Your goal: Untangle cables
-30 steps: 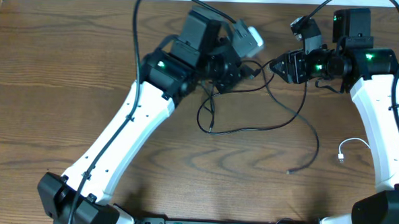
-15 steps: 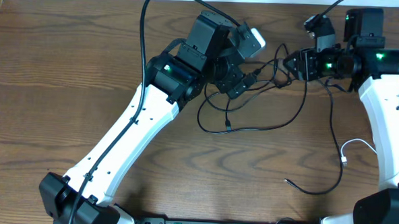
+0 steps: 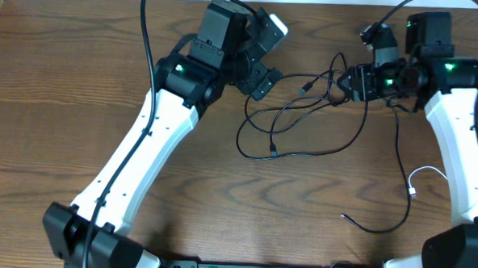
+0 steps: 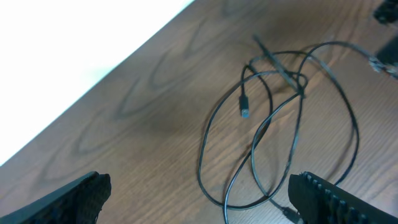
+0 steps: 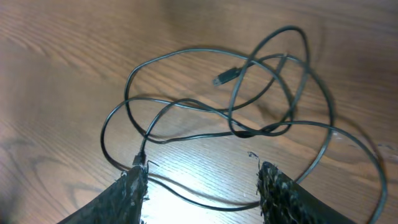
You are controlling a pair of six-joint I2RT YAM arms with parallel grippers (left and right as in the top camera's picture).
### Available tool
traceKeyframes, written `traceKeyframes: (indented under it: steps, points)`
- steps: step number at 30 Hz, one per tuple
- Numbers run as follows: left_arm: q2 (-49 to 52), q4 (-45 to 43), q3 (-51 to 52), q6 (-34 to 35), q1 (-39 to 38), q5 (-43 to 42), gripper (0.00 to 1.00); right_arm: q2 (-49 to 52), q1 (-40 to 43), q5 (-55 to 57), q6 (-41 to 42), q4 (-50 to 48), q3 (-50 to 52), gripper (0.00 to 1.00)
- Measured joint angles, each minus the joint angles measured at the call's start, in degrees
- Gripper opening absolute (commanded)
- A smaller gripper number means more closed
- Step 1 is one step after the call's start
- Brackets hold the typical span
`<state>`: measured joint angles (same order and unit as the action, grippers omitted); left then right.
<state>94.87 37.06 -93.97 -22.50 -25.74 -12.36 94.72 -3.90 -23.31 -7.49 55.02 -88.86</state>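
Tangled black cables (image 3: 334,83) lie on the table (image 3: 54,102) at upper middle of the overhead view. 1 white cable (image 3: 424,171) lies at right. The left gripper (image 4: 202,179) gapes wide and empty. The right gripper (image 5: 202,169) is half open, gripping nothing.

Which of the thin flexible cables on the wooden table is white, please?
The short, curved white cable with a small plug end, lying beside the right arm; the others are thin black cables looped together.
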Motion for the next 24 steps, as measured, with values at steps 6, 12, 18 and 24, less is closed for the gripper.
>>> traceKeyframes:
  steps: [6, 12, 18, 24]
  points:
    - [5.9, 0.0, 0.0, 0.2, 1.9, -0.9, 0.96, 4.8, -3.5, 1.7, 0.0, -0.5, 0.0, 0.55]
    - [8.1, 0.0, 0.0, 0.2, 2.1, -1.1, 0.96, 9.4, -4.6, 6.5, 1.7, -1.8, 0.0, 0.54]
    - [8.1, 0.0, 0.0, 0.2, 2.1, -1.3, 0.96, 14.3, -4.6, 8.6, 2.9, -3.9, 0.0, 0.54]
    - [8.1, -0.2, 0.0, 0.2, 2.1, -1.3, 0.96, 15.6, -4.6, 9.6, 4.0, -5.2, 0.0, 0.56]
